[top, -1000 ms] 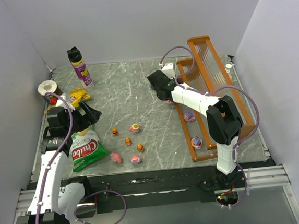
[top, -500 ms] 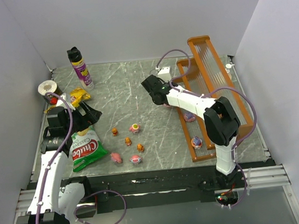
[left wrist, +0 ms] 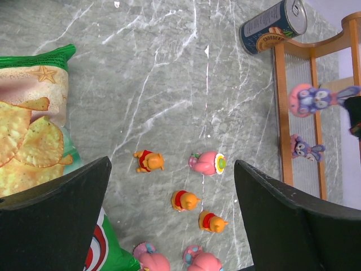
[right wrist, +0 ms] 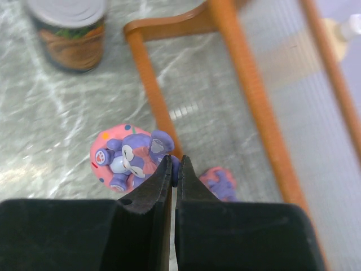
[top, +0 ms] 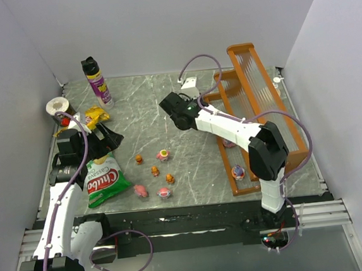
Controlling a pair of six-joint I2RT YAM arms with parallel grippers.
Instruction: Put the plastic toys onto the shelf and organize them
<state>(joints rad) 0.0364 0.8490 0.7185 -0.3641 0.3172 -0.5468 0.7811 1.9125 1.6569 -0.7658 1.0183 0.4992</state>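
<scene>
The orange-brown stepped shelf [top: 264, 112] stands at the right; two toys sit on its lowest tier [top: 229, 141], [top: 238, 172]. My right gripper [top: 180, 116] is shut on the ear of a purple bunny toy on a pink round base [right wrist: 130, 155], held beside the shelf's front rail [right wrist: 155, 96]; the toy also shows in the left wrist view [left wrist: 310, 100]. Several orange [top: 154, 171] and pink [top: 140, 190] toys lie on the table. My left gripper [top: 108, 137] is open and empty above them [left wrist: 172, 214].
A green chips bag [top: 102, 178] lies under the left arm, a yellow snack bag [top: 95, 114] and a tape roll [top: 56, 106] behind it. A spray can [top: 97, 79] stands at the back left. A tin can [left wrist: 273, 25] stands by the shelf's corner.
My right gripper has swung left, away from the shelf, carrying the pink-based toy with it. The left arm has not moved.
</scene>
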